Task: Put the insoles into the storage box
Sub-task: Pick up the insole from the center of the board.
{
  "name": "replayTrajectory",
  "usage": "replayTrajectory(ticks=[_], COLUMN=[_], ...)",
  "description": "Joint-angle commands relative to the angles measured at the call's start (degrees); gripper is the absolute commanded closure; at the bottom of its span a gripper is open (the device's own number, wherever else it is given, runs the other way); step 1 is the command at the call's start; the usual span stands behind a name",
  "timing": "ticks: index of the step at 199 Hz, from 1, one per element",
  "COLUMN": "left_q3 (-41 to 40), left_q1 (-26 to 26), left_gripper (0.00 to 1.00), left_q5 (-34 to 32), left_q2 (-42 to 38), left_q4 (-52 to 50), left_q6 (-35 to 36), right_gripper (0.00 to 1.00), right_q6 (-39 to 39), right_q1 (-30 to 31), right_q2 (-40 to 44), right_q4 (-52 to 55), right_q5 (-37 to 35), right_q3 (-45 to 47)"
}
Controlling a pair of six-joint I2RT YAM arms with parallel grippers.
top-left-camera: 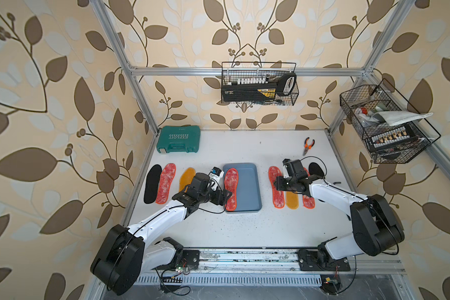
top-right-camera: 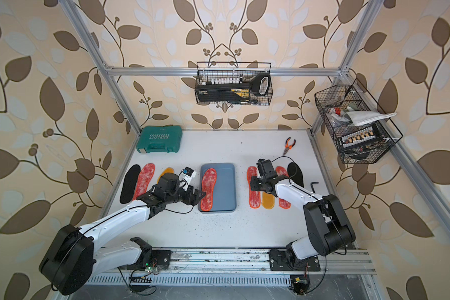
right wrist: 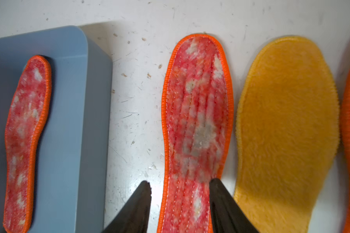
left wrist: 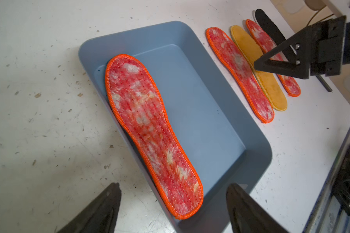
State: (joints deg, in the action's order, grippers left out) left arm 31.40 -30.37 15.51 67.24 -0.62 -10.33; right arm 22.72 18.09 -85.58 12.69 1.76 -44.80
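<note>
The blue-grey storage box (top-left-camera: 247, 181) (left wrist: 190, 90) sits mid-table. One red-white insole (top-left-camera: 231, 189) (left wrist: 150, 125) lies in it along its left wall, with the heel end up on the rim. My left gripper (top-left-camera: 227, 198) (left wrist: 174, 186) is open at that heel and touches nothing. My right gripper (top-left-camera: 278, 181) (right wrist: 179, 181) straddles another red-white insole (top-left-camera: 278, 200) (right wrist: 196, 100) that lies flat on the table. Its jaws are partly closed: one finger hovers over the insole's edge, the other hovers over the table a little clear of it.
Right of the box also lie a yellow insole (top-left-camera: 292, 201), a red one (top-left-camera: 308, 201) and a black one (top-left-camera: 315, 168). Left of it lie a black (top-left-camera: 152, 184), a red (top-left-camera: 166, 184) and a yellow (top-left-camera: 187, 176) insole. A green case (top-left-camera: 178, 139) and pliers (top-left-camera: 308, 145) are at the back.
</note>
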Motion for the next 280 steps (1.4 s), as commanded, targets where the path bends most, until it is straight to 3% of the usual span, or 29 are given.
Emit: replayTrajectory(ticks=[1,92,165,216,280], left_q3=[2.3,1.3,1.0,1.2,1.4], left_q1=[-0.2,-0.1,-0.2,-0.2,-0.2], left_gripper=[0.11,0.08,0.08,0.08,0.08], left_q5=[2.7,-0.9,-1.4,-2.4,-2.2], left_q2=[1.2,-2.7,-2.6,-2.1,-1.8], left_q4=[1.5,0.6,1.0,0.9,0.8], left_q6=[1.6,2.3,2.3,2.5,2.4], right_gripper=[0.51,0.55,0.55,0.56,0.56], right_q6=[1.0,1.6,2.2,2.8,3.7], right_q1=[-1.4,-2.6,-3.8,-4.4,-5.2], right_q2=[-0.8,-2.5,-2.6,-4.0,-5.6], right_q4=[-1.4,-2.4,-1.7,-3.2,-2.9], right_q5=[3.2,4.2,3.5,7.7,8.2], right_q3=[1.6,1.6,1.9,2.0,1.9])
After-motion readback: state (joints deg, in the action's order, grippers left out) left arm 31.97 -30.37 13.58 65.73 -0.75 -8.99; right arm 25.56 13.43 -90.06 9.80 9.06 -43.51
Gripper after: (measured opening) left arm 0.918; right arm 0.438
